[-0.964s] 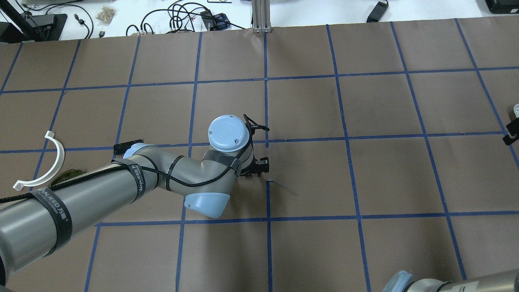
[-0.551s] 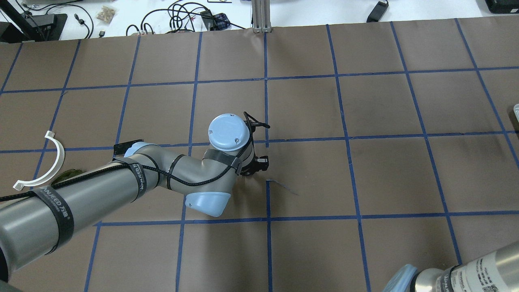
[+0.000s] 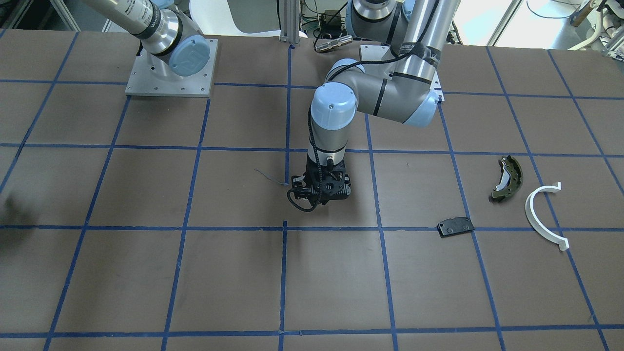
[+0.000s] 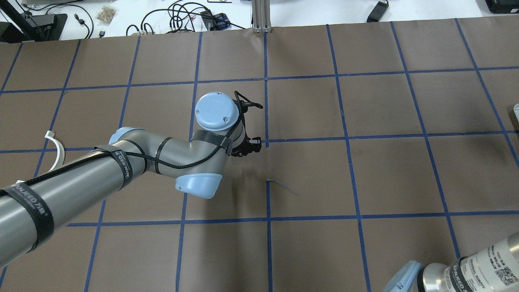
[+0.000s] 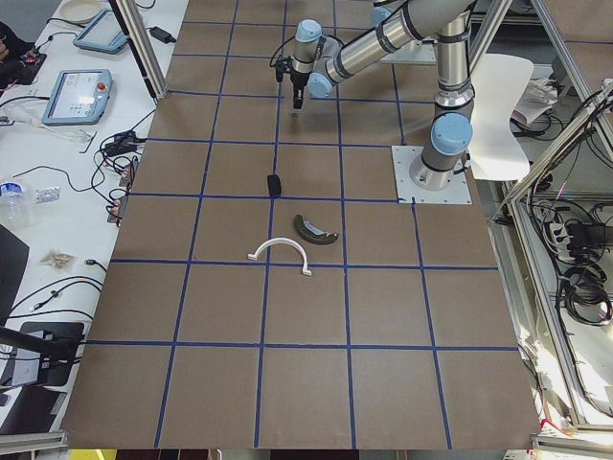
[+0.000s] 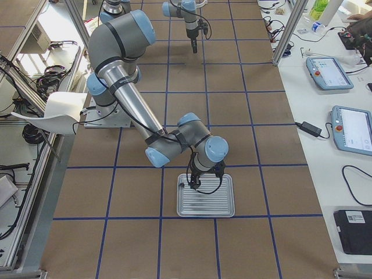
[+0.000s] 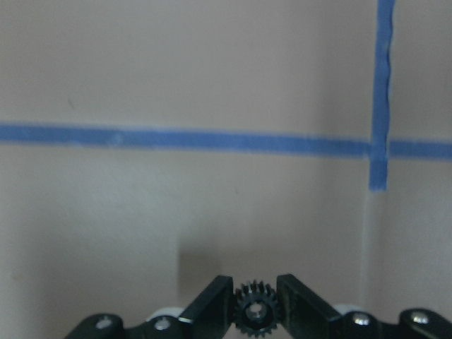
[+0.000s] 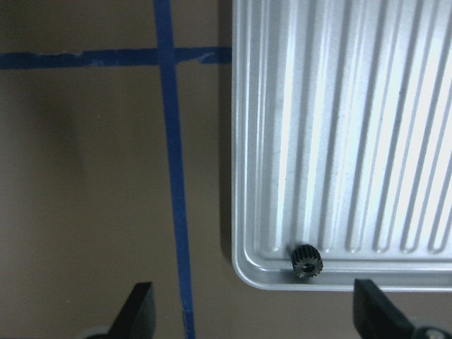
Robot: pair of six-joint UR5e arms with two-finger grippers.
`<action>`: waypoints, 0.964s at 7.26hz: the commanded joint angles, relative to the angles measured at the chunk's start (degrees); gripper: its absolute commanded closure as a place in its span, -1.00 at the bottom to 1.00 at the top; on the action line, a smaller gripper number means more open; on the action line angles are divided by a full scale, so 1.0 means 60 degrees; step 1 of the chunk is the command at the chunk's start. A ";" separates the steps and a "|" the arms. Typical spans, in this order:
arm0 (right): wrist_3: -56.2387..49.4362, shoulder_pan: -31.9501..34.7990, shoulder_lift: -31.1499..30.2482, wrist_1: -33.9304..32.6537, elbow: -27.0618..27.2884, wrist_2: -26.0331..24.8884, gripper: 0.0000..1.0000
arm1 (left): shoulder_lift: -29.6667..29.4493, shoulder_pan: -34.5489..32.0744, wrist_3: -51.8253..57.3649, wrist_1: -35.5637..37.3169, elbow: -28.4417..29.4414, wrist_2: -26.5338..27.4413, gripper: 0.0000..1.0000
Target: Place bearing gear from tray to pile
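My left gripper [image 7: 256,311] is shut on a small black bearing gear [image 7: 256,316] and holds it above the brown table near its middle [image 3: 321,194]. The pile lies toward my left: an olive-green brake shoe [image 3: 507,178], a white half-ring [image 3: 543,214] and a flat black plate [image 3: 456,226]. My right gripper [image 8: 258,314] is open and hovers over the near corner of the ribbed metal tray [image 8: 339,141]. A second small black gear [image 8: 306,262] lies in that corner. The tray also shows in the exterior right view [image 6: 206,195].
Blue tape lines grid the brown table [image 4: 365,162]. A loose bit of tape [image 4: 282,185] sticks up near the middle. Cables and devices lie beyond the far edge [image 4: 182,16]. Only an end of the half-ring [image 4: 56,144] shows beside my left arm in the overhead view.
My left arm has moved away from the robot and slightly left, and its gripper has closed on the gear. My right gripper left the overhead view's right edge; its forearm now shows at the bottom right.
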 commanded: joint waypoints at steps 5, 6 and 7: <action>0.0062 -0.0231 0.0745 -0.0103 -0.0193 -0.0133 -0.64 | 0.1776 0.5214 0.7126 -0.3520 -0.0190 0.0576 1.00; 0.0062 -0.0232 0.0833 -0.0103 -0.0325 -0.0235 -0.60 | 0.1763 0.5976 0.8851 -0.3346 -0.0498 0.0606 1.00; 0.0033 -0.0232 0.0964 -0.0103 -0.0457 -0.0250 -0.56 | 0.1386 0.6796 1.0057 -0.2286 -0.0704 0.0679 1.00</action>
